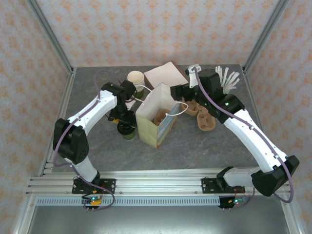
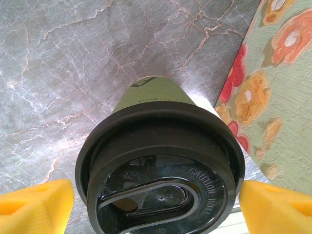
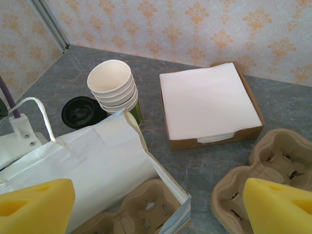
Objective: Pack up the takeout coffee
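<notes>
Takeout coffee point(image 2: 161, 146) is standing upright on grey marble table point(image 1: 204, 146), lower left of centre in top view, just left of paper bag point(image 1: 155, 119). Left gripper point(image 2: 158, 204) is sitting over it w/ yellow pads point(image 2: 34, 204) pressing black lid rim on both sides, clamped on the cup. Right gripper point(image 3: 156, 207) is hanging wide open over bag mouth, gripping nothing. Pulp carrier point(image 3: 141, 200) is lying inside bag. Stack of lidless cups point(image 3: 111, 85) & loose black lid point(image 3: 80, 112) are sitting upper left in right wrist view. Napkin box point(image 3: 207, 100) is sitting upper centre, spare carriers point(image 3: 273, 161) lower right.
</notes>
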Controlling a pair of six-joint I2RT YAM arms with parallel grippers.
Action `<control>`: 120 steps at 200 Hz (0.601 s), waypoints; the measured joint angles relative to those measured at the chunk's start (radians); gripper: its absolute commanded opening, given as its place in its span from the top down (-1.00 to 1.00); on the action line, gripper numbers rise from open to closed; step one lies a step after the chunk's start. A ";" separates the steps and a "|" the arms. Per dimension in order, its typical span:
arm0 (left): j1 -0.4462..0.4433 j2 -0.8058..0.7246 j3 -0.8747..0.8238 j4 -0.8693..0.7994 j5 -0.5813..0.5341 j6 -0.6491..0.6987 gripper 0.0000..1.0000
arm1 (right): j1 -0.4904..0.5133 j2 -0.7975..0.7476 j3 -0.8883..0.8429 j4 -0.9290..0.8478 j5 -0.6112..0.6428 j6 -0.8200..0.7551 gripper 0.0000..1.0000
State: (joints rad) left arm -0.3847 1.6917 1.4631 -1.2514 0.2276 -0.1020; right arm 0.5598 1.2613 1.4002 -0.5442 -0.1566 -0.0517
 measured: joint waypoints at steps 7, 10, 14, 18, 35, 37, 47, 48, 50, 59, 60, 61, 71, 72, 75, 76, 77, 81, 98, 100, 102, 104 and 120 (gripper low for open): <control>0.000 0.000 0.000 0.000 0.000 0.000 -0.72 | 0.000 0.000 0.000 0.000 0.000 0.000 -0.80; 0.000 0.000 0.000 0.000 0.000 0.000 -0.71 | 0.000 0.000 0.000 0.000 0.000 0.000 -0.80; 0.000 0.000 0.000 0.000 0.000 0.000 -0.70 | 0.000 0.000 0.000 0.000 0.000 0.000 -0.80; 0.000 0.000 -0.001 0.000 0.000 0.000 -0.69 | 0.000 0.000 0.000 0.000 0.000 0.000 -0.80; 0.000 0.001 -0.002 0.000 0.000 0.003 -0.67 | 0.000 0.000 0.000 0.000 0.000 0.000 -0.80; 0.000 0.001 -0.003 0.000 0.000 0.003 -0.67 | 0.000 0.000 0.000 0.000 0.000 0.000 -0.80; 0.000 0.003 -0.006 0.000 0.001 0.004 -0.67 | 0.000 0.000 0.000 0.000 0.000 0.000 -0.80; 0.000 0.004 -0.007 0.000 0.001 0.004 -0.67 | 0.000 0.000 0.000 0.000 0.000 0.000 -0.80; 0.000 0.005 -0.007 -0.001 0.001 0.004 -0.67 | 0.000 0.000 0.000 0.000 0.000 0.000 -0.80; 0.000 0.008 -0.010 0.000 0.001 0.006 -0.68 | 0.000 0.000 0.000 0.000 0.000 0.000 -0.80; 0.000 0.010 -0.010 0.000 0.001 0.006 -0.68 | 0.000 0.000 0.000 0.000 0.000 0.000 -0.80; 0.000 0.010 -0.010 0.000 0.001 0.006 -0.68 | 0.000 0.000 0.000 0.000 0.000 0.000 -0.80; 0.000 0.013 -0.011 0.000 0.000 0.007 -0.68 | 0.000 0.000 0.000 0.000 0.000 0.000 -0.80; 0.000 0.013 -0.011 0.000 0.000 0.007 -0.68 | 0.000 0.000 0.000 0.000 0.000 0.000 -0.80; 0.000 0.013 -0.011 0.000 0.000 0.007 -0.68 | 0.000 0.000 0.000 0.000 0.000 0.000 -0.80; 0.000 0.013 -0.011 0.000 0.000 0.007 -0.68 | 0.000 0.000 0.000 0.000 0.000 0.000 -0.79; 0.000 0.013 -0.011 0.000 0.000 0.007 -0.68 | 0.000 0.000 0.000 0.000 0.000 0.000 -0.79; 0.000 0.013 -0.011 0.000 0.000 0.007 -0.68 | 0.000 0.000 0.000 0.000 0.000 0.000 -0.80; -0.002 0.013 -0.011 0.000 -0.001 0.007 -0.66 | 0.000 0.000 0.000 0.000 0.000 0.000 -0.80; -0.002 0.013 -0.011 0.000 -0.001 0.007 -0.66 | 0.000 0.000 0.000 0.000 0.000 0.000 -0.80; -0.002 0.013 -0.011 0.000 -0.001 0.007 -0.66 | 0.000 0.000 0.000 0.000 0.000 0.000 -0.80; -0.002 0.013 -0.011 0.000 -0.001 0.007 -0.67 | 0.000 0.000 0.000 0.000 0.000 0.000 -0.80; -0.004 0.013 -0.011 0.000 -0.003 0.007 -0.66 | 0.000 0.002 0.000 0.000 0.000 0.000 -0.80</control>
State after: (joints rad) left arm -0.3885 1.7050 1.4521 -1.2518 0.2241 -0.0948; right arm 0.5598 1.2633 1.3998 -0.5442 -0.1566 -0.0517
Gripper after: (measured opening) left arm 0.833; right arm 0.898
